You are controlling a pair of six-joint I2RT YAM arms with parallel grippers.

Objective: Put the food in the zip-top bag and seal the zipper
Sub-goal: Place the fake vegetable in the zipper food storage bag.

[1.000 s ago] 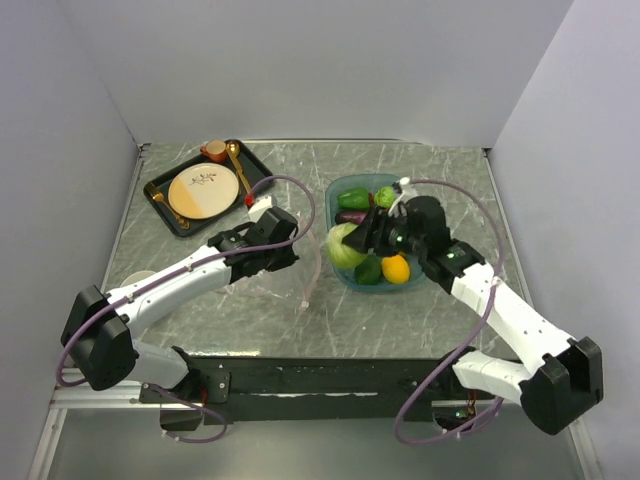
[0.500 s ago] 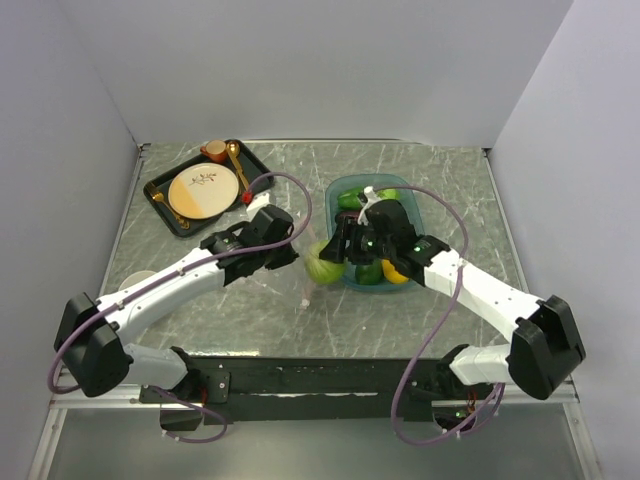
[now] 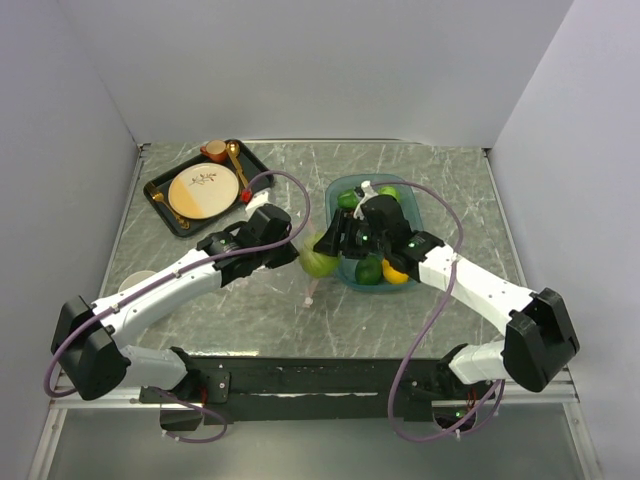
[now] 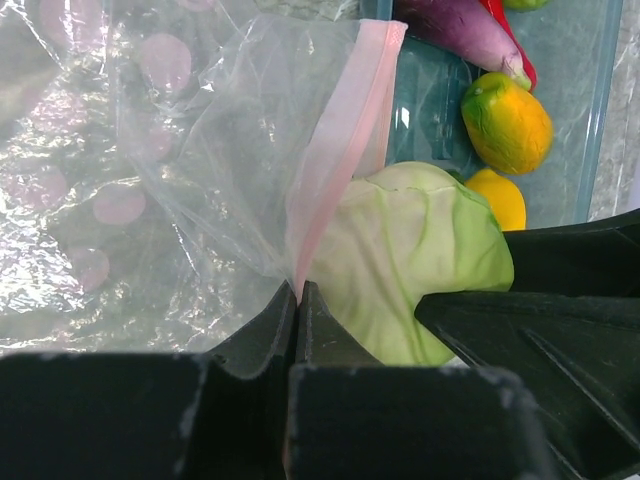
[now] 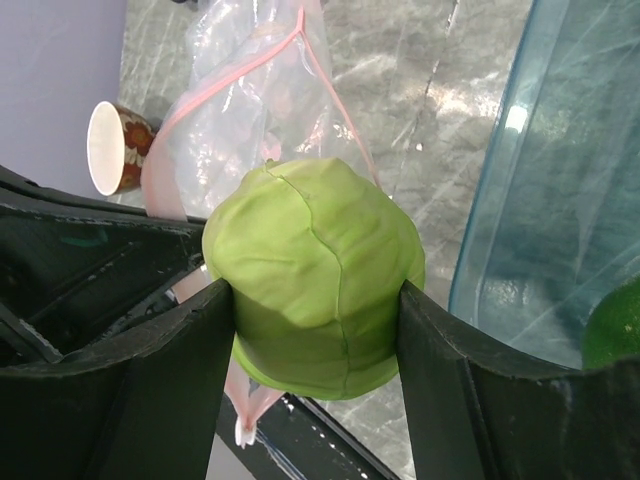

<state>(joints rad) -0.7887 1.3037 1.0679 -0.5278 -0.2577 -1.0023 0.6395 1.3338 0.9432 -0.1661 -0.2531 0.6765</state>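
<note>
Grey marbled desk (image 3: 450, 170), pale walls on three sides, with one teal tub (image 3: 331, 200) taken as the reference. Zip-top bag (image 4: 220, 150): clear, crinkled, lying just left of the tub with its mouth turned toward it; no food discernible inside. Zipper (image 4: 340, 150): pink strip, unsealed, its near end pinched in the left pincer (image 4: 298, 305), whose jaws are clamped flat together on it and hold the mouth edge up. Round green toy (image 5: 310, 240): gripped on both sides by the right pincer (image 5: 316, 330), outside the tub's left wall, at the bag's mouth and seemingly against the strip, not yet in. In the tub: lemon (image 4: 497, 197), mango (image 4: 505, 120), eggplant (image 4: 465, 30), chili (image 4: 512, 45), and a darker green piece (image 3: 368, 270). Progress judged early: the first piece is at the point of entry, all others are to follow, and sealing has not begun. Obscured: both arms cover most of the bag from above; how wide the mouth gapes cannot be told; the tub's far end is cut off in the left wrist view; pink blotches behind the film remain unidentified.
</note>
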